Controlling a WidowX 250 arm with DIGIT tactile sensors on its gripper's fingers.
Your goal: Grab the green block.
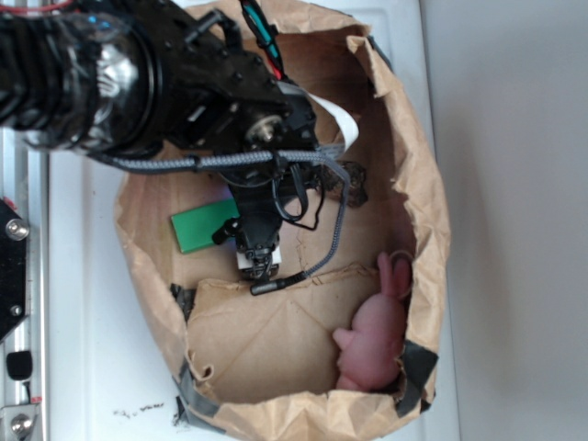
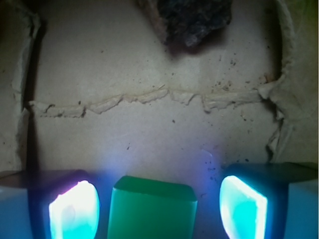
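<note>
In the wrist view the gripper [image 2: 157, 206] stands wide, its two glowing fingers [image 2: 75, 211] set on either side of the green block [image 2: 152, 209] with a gap at each side, so nothing is clasped and the block lies flat on the brown paper floor. Beyond it a torn paper seam [image 2: 149, 99] runs across, and farther off a dark brown lump [image 2: 197, 20] sits at the top edge. From outside, the arm [image 1: 184, 83] reaches down into the paper bag [image 1: 423, 202], where a pink plush rabbit [image 1: 377, 335] lies well apart from the block.
</note>
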